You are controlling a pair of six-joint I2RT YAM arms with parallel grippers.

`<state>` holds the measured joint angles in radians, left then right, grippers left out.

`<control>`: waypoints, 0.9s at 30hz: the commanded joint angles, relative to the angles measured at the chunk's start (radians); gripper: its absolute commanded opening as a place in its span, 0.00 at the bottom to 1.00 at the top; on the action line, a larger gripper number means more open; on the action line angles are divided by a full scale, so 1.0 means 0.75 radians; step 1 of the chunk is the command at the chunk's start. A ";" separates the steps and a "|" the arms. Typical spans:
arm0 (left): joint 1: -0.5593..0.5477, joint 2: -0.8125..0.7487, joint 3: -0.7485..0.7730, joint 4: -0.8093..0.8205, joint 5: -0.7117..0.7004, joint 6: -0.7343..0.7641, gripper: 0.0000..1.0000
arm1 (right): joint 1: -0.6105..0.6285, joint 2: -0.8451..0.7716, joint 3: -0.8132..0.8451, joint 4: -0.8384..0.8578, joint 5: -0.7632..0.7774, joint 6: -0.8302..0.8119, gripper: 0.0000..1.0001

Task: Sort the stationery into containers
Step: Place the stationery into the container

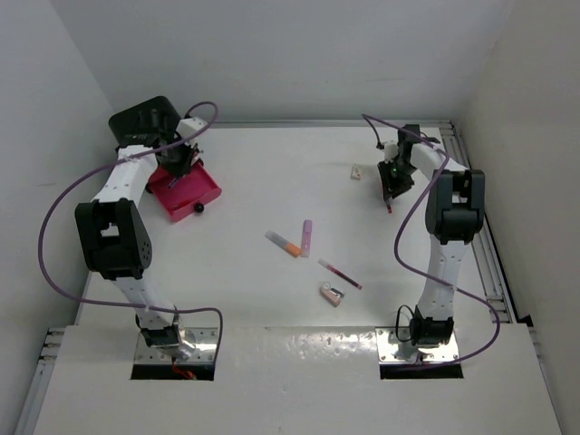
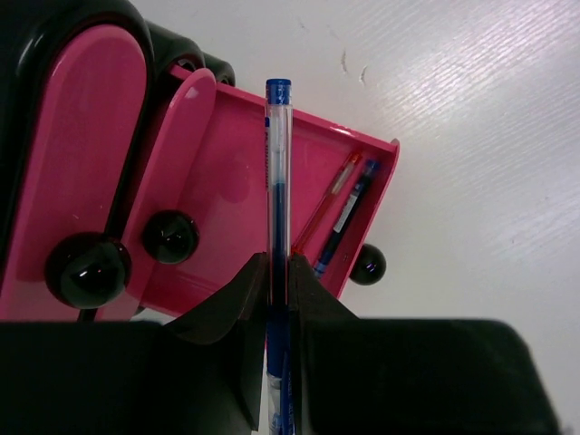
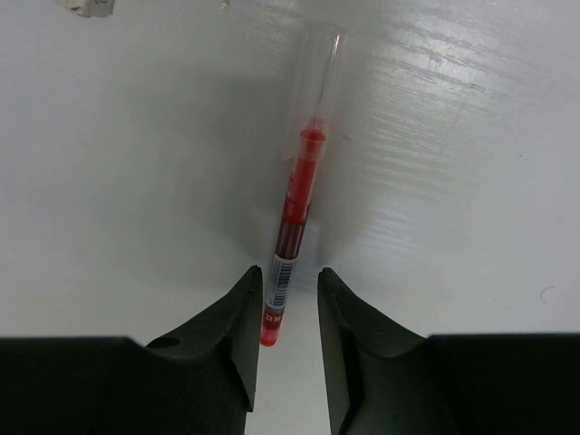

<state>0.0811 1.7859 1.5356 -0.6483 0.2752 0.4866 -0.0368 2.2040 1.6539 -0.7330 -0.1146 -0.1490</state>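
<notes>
Two pens point(image 2: 348, 213) in open pink drawer point(image 2: 227, 204)

Blue pen point(image 2: 277, 181) over open pink drawer point(image 2: 227, 177), red pen point(image 3: 295, 213) far right

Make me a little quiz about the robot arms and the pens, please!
1. True or false: the left gripper is clamped on a blue clear-plastic pen.
2. How many thin pens lie in the open pink plastic drawer? A) none B) two C) five
3. Fill in: the see-through pen between the right gripper fingers has ____ ink.
Key: 1 true; 2 B; 3 red.
</notes>
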 commanded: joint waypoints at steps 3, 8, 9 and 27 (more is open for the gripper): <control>0.015 0.040 0.065 -0.035 0.048 0.145 0.00 | 0.012 0.021 0.043 0.024 0.003 0.004 0.25; 0.045 0.155 0.175 -0.156 0.138 0.326 0.01 | 0.033 0.039 0.034 0.018 0.053 -0.037 0.13; 0.047 0.183 0.192 -0.178 0.144 0.333 0.01 | 0.031 0.039 0.030 0.018 0.055 -0.037 0.12; 0.070 0.169 0.014 -0.111 0.097 0.388 0.07 | 0.037 -0.069 0.016 -0.051 -0.060 -0.039 0.00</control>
<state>0.1215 1.9594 1.5642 -0.7536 0.3443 0.7486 -0.0162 2.2200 1.6535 -0.7456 -0.1116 -0.1650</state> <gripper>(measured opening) 0.174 0.045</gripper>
